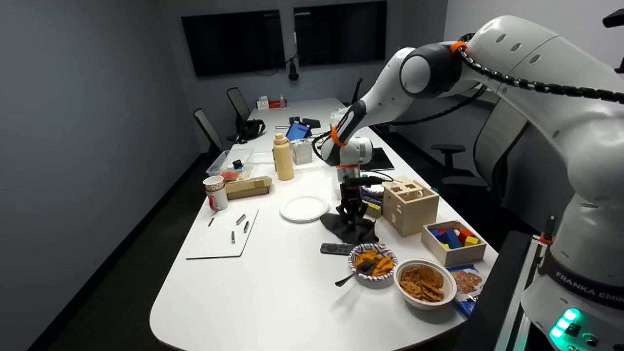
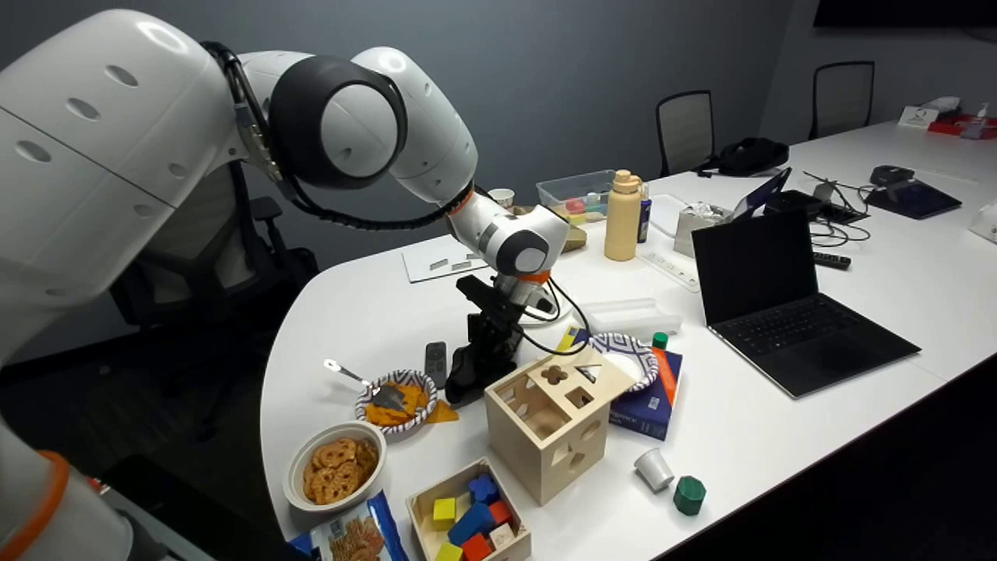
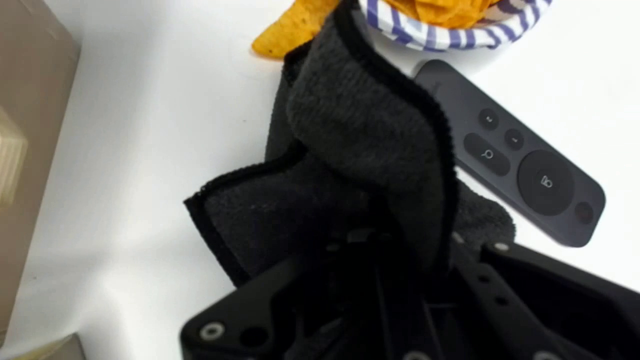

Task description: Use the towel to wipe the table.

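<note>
A dark grey towel [image 1: 347,231] with a black hem lies crumpled on the white table [image 1: 273,297]. It also shows beside the wooden box in an exterior view [image 2: 463,382] and fills the middle of the wrist view [image 3: 365,115]. My gripper [image 1: 352,214] points down over the towel, low at the table. In the wrist view the gripper [image 3: 395,250] has its fingers close together with a bunched fold of towel rising between them. The fingertips are dark and partly hidden by cloth. The towel's lower parts rest on the table.
A remote [image 3: 515,160] lies right beside the towel. A chip bowl [image 1: 372,278] with a spoon, a loose chip [image 3: 292,30], a pretzel bowl [image 1: 424,305], a wooden shape box [image 2: 537,460], a block tray [image 1: 468,256] and a white plate [image 1: 304,209] stand around it.
</note>
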Controlling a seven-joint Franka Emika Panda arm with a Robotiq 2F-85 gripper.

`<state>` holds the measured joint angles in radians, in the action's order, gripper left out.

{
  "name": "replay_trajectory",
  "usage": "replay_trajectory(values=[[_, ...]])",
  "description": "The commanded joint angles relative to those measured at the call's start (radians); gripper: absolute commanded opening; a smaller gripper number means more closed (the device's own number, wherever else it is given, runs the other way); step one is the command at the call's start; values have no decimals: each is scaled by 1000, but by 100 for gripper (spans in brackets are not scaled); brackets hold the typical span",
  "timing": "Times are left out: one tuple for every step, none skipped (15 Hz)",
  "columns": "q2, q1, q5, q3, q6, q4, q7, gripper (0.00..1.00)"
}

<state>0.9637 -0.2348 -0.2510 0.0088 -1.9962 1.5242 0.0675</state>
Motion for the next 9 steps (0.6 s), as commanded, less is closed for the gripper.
replay_trajectory(values=[[-21, -13, -11, -5, 68, 20, 7, 2], [-32, -8, -5, -18, 79, 33, -7, 2], [-41, -4, 1, -31, 89, 44, -22, 2], [-50, 1, 8, -45, 95, 55, -36, 2], [-57, 8, 17, -61, 98, 64, -53, 2], [-61, 12, 26, -76, 100, 69, -68, 2], [-65, 15, 34, -88, 100, 76, -80, 2], [-66, 19, 42, -99, 97, 79, -93, 2], [-68, 21, 50, -109, 88, 83, -102, 2]])
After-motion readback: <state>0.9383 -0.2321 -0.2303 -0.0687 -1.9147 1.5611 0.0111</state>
